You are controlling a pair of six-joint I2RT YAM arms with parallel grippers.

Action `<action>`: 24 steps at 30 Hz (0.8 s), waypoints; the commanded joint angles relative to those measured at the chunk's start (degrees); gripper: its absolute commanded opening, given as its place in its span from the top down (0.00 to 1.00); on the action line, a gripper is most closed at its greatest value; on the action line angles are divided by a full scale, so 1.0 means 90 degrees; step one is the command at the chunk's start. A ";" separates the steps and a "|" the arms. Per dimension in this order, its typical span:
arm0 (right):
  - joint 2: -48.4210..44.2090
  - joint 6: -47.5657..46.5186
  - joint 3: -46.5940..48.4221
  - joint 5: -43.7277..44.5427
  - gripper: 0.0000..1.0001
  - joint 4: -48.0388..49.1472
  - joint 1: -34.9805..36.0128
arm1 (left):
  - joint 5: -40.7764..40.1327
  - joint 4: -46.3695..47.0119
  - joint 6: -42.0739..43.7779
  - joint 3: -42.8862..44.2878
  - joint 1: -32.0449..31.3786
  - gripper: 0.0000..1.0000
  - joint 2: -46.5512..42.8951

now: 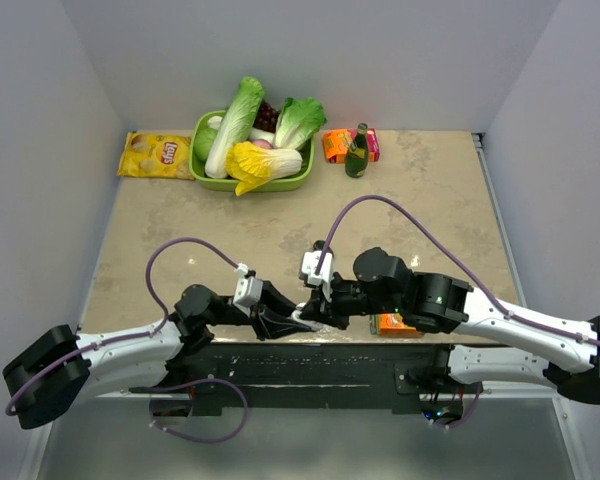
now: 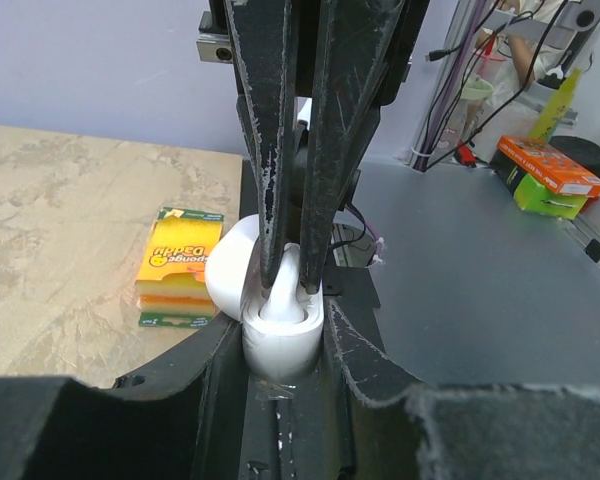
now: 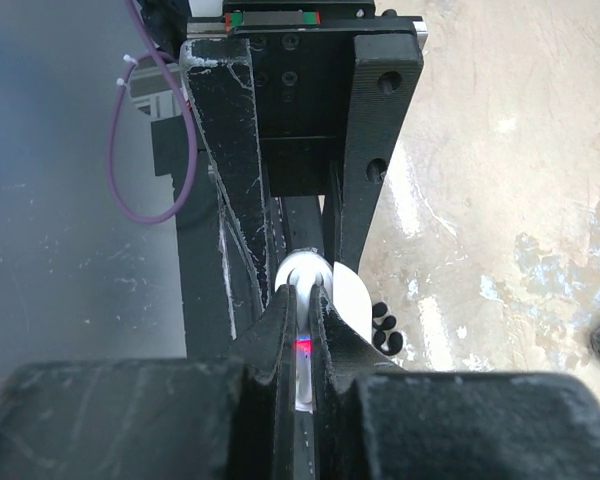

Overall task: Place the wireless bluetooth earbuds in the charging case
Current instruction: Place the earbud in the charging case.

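We are squeezing the open charging case [image 2: 279,352] by its sides in our left claw [image 2: 283,338]. Our right claw [image 3: 302,315] is pinching one white earbud [image 2: 283,298] tight, its long part pointing at a slant into the case, which is held up right in front of it.

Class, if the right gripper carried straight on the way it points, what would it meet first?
The white charging case, open and clamped in the left gripper directly ahead. The right gripper pinches a white earbud whose tip appears to sit at the case's socket, so hardly any gap seems left.
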 commanded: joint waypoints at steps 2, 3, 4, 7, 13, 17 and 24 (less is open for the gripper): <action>-0.0048 0.0189 -0.0068 0.0141 0.95 0.0257 0.0074 | -0.0134 0.0745 -0.0043 0.0095 -0.0064 1.00 -0.0007; -0.0106 0.0228 -0.0058 0.0189 0.91 0.0257 0.0074 | -0.0134 0.0735 -0.0034 0.0086 -0.0064 1.00 -0.0017; -0.0126 0.0238 -0.0039 0.0267 0.88 0.0257 0.0074 | -0.0154 0.0725 -0.0024 0.0076 -0.0064 1.00 -0.0027; -0.0243 0.0277 0.0010 0.0356 0.77 0.0306 0.0083 | -0.0193 0.0715 -0.0014 0.0037 -0.0064 1.00 -0.0066; -0.0322 0.0336 0.0166 0.0473 0.65 0.0432 0.0074 | -0.0222 0.0754 -0.0024 -0.0012 -0.0064 1.00 -0.0047; -0.0516 0.0394 0.0361 0.0609 0.58 0.0608 0.0074 | -0.0252 0.0764 -0.0024 -0.0051 -0.0074 1.00 0.0002; -0.1072 0.0716 0.0343 0.1574 0.58 0.0882 0.0064 | -0.0300 0.0803 -0.0034 -0.0149 -0.0074 1.00 -0.0066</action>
